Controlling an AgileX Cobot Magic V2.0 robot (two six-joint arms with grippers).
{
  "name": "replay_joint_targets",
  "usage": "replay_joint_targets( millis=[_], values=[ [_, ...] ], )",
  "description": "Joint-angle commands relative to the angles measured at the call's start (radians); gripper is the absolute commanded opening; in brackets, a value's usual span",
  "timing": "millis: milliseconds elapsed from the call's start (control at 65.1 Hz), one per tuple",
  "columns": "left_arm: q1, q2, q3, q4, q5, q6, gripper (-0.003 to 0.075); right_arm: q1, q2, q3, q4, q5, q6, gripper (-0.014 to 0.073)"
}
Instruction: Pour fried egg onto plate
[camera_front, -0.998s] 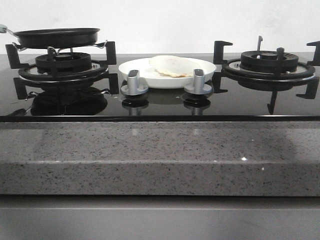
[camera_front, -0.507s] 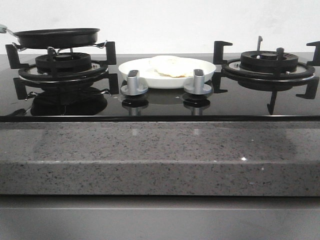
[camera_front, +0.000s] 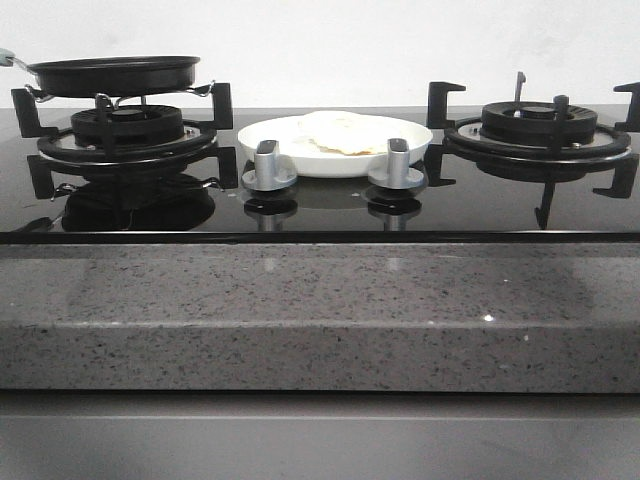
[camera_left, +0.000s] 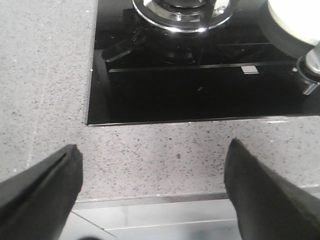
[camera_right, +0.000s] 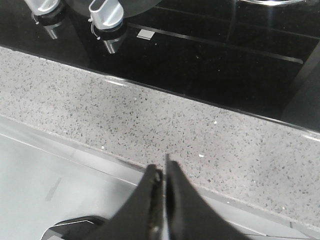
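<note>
Fried egg (camera_front: 340, 133) on white plate (camera_front: 270, 133), glossy black hob (camera_front: 320, 205), speckled stone counter (camera_front: 320, 310), left gripper (camera_left: 152, 192) spread, right gripper (camera_right: 162, 187) pinched closed

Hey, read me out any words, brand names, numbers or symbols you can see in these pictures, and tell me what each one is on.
None can be read.
Small pale tag on the black glass hob: too blurred to read, in either wrist view.
Two silver knobs: no visible markings.
Plate, fried egg, black pan, speckled stone counter: no lettering visible.
</note>
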Motion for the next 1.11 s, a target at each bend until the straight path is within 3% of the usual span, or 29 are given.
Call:
replay_joint_targets(
  millis=[0,276,353,614,706,1090],
  values=[
    [-0.008,0.004,-0.026,-0.056,-0.067,-0.011,0.0564,-0.001,0.001,-0.024,-0.006,-0.069,-0.011,-0.0071],
    [-0.008,0.004,-0.026,-0.091,-0.066,-0.011,0.0563,-0.001,0.001,-0.024,-0.006,-0.070,-0.011,-0.0068],
    [-0.008,0.004,-0.026,-0.074,-0.067,-0.011,0.0525,-0.001,0.001,-0.024,-0.006,-0.057,-0.011,-0.0068],
    [-0.008,0.004,-0.026,-0.062,-0.066,-0.011,0.0094,-0.001,0.001,-0.024,-0.006,-0.049,-0.011,-0.0068],
    [-0.008,0.004,-0.026,-0.062,-0.066,-0.011,-0.0013,-0.001,0.001,-0.024,-0.006,-0.049,-0.011,-0.0068],
    [-0.008,-0.009,-0.014,-0.045,-0.096,-0.007,-0.0019,-0.001,0.001,-0.024,-0.006,-0.049,-0.011,-0.0068]
  ],
)
